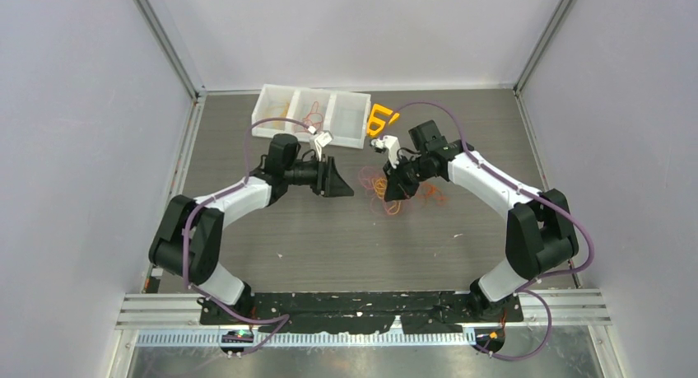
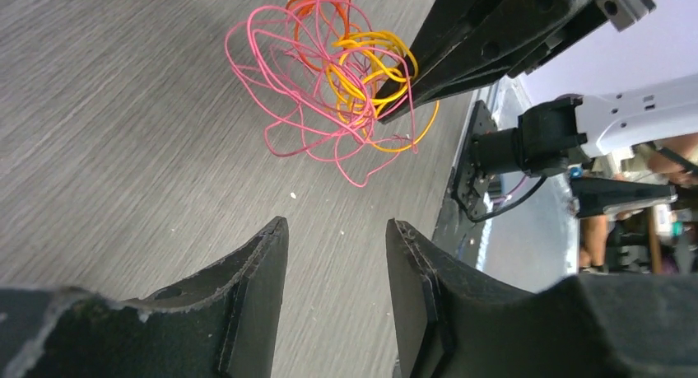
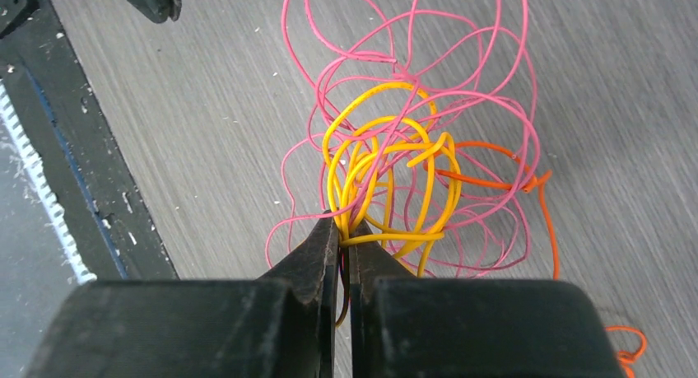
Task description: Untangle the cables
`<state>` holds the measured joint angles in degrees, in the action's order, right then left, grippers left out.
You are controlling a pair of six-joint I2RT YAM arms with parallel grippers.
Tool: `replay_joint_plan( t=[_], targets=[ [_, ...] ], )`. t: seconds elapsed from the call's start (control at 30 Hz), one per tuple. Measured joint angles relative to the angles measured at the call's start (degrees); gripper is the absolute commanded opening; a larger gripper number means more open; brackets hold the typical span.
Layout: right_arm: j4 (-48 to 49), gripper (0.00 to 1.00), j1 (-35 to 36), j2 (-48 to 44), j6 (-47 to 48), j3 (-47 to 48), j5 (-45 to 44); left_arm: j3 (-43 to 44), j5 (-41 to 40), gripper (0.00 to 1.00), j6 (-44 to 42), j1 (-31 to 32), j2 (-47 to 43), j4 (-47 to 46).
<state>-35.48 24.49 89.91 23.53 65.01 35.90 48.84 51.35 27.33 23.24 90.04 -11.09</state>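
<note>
The cables (image 1: 379, 183) form a small clump of thin curly strands held above the grey table, between my two grippers. The right wrist view shows yellow loops (image 3: 387, 176) inside wider pink loops (image 3: 469, 106), with an orange strand (image 3: 494, 180) trailing right. My right gripper (image 3: 344, 226) is shut on the yellow strands, and pink ones run in beside them. In the left wrist view my left gripper (image 2: 337, 226) stands open with nothing between its fingers, a short way from the pink loops (image 2: 288, 81). From above, the left gripper (image 1: 344, 187) is just left of the clump and the right gripper (image 1: 393, 193) is on it.
A white three-compartment tray (image 1: 272, 106) with a few thin wires inside stands at the back. An orange-yellow plastic triangle (image 1: 380, 119) lies to its right. More orange strands (image 1: 430, 195) lie right of the clump. The black base plate (image 1: 362, 300) runs along the near edge.
</note>
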Motion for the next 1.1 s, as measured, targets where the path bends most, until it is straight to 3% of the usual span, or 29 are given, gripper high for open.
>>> replay_joint_plan(
  t=[0.07, 0.27, 0.5, 0.7, 0.97, 1.1],
  targets=[
    [-0.8, 0.05, 0.0, 0.0, 0.4, 0.0, 1.2, -0.5, 0.1, 0.5, -4.8, 0.0, -1.1, 1.6],
    [-4.1, 0.05, 0.1, -2.2, 1.1, 0.0, 5.6, -0.4, -1.8, 0.52, -29.9, 0.0, -11.1, 12.1],
    [-7.0, 0.05, 1.3, -5.2, 1.5, 0.0, 9.7, -7.0, -1.0, 0.51, -44.7, 1.2, -20.0, 15.9],
    [-8.2, 0.05, 3.0, -6.4, 1.6, 0.0, 11.2, -10.5, -2.0, 0.49, -48.3, 3.9, -24.7, 13.1],
    [-8.8, 0.06, 5.3, -7.9, 1.6, 0.0, 11.6, -10.5, -4.6, 0.43, -48.7, 8.8, -24.7, 8.7],
    [-9.0, 0.05, 6.1, -7.9, 1.6, 0.0, 11.5, -10.5, -6.1, 0.32, -48.0, 9.4, -24.2, 7.5]
  ],
)
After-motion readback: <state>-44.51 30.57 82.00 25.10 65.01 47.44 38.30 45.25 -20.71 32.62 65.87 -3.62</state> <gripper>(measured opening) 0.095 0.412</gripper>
